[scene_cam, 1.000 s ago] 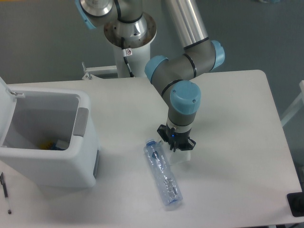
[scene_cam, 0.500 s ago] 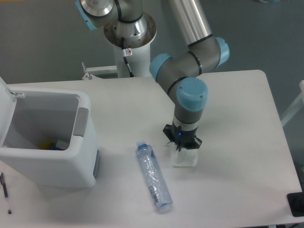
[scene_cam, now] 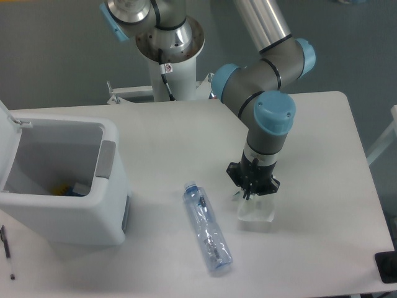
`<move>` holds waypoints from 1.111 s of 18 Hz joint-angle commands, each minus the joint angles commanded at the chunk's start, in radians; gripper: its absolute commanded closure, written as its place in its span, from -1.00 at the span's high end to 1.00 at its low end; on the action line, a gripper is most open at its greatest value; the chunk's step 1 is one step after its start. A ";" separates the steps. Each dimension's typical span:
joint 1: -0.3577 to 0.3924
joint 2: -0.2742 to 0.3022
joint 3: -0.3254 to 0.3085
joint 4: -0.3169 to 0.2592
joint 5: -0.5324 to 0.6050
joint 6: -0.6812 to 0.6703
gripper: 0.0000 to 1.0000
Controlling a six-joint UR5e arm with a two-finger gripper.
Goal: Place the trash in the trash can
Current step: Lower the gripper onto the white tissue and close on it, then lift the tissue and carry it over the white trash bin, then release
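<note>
Standing at the left edge of the table (scene_cam: 310, 136), the white bin (scene_cam: 65, 186) has its lid (scene_cam: 5, 121) swung up and back, so the inside is open to view. A grey panel (scene_cam: 107, 159) sits on the bin's right wall, and something small in blue and yellow lies at the bottom. A thin dark pen (scene_cam: 6, 248) lies on the table just below the bin's left corner.

Right of the bin, and apart from it, the crushed clear bottle (scene_cam: 208, 238) lies flat on the table, its blue cap (scene_cam: 191, 187) pointing up and slightly left, its base toward the front edge.

Further right, the arm bends down over the table and its gripper (scene_cam: 253, 194) points straight down. From its fingers, off the table, hangs a pale white tissue (scene_cam: 255, 214), hard to tell from the white tabletop. The fingers are pinched on its top edge. The tissue hangs just right of the bottle, not touching it.
</note>
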 joint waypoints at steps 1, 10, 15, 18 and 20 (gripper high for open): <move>0.000 0.000 0.009 0.000 -0.026 -0.017 -1.00; -0.011 0.026 0.080 0.000 -0.167 -0.207 -1.00; -0.032 0.093 0.083 -0.002 -0.227 -0.298 -1.00; -0.044 0.139 0.089 -0.002 -0.259 -0.342 -1.00; -0.047 0.167 0.095 0.000 -0.290 -0.380 -1.00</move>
